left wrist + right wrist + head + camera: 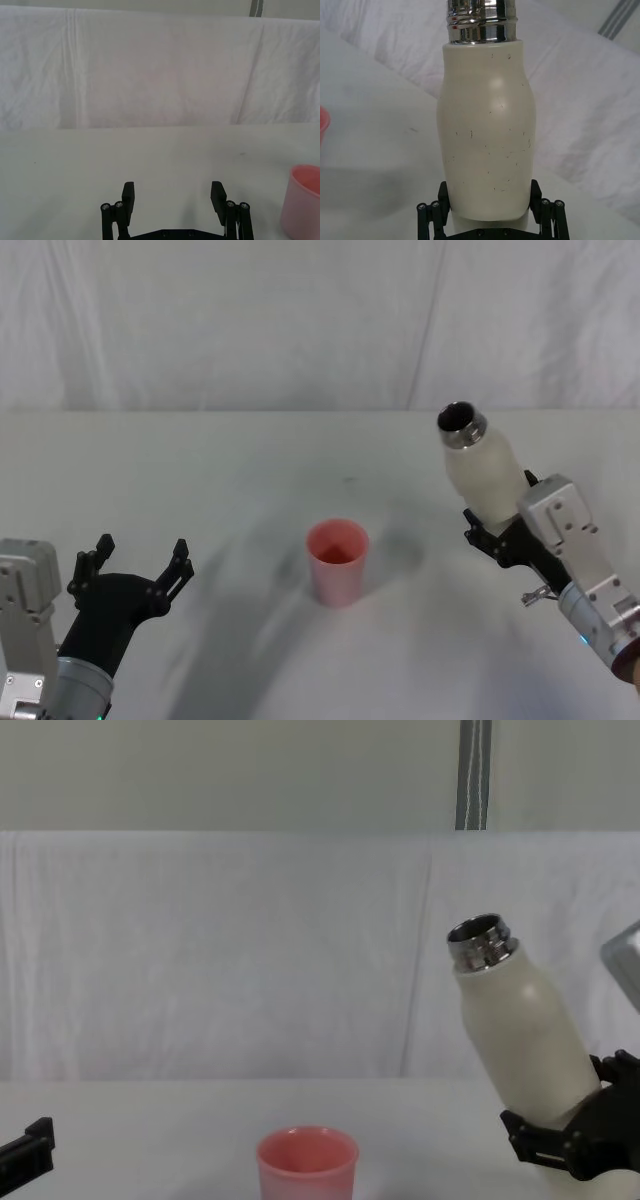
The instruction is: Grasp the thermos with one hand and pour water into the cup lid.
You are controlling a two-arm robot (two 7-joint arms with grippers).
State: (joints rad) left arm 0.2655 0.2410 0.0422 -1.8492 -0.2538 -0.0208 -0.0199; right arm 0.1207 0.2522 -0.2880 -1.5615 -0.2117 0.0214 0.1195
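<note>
White cloth covers the table [250, 470] and hangs as a backdrop behind it. Count on the table: one thermos, one cup lid, two grippers of mine.

My right gripper [497, 532] is pinched on the lower body of the thermos [484, 472], one finger on each side, holding it clear of the table. The thermos tilts with its open steel neck up and leaning toward my left side, its mouth uncapped.

One pink cup lid [337, 561] stands upright on the table, apart from the thermos, to the left of my right gripper and lower than the bottle's neck. It lies between my two grippers.

My left gripper [138, 565] hovers low over the table, well left of the cup lid, fingers spread and holding nothing.
</note>
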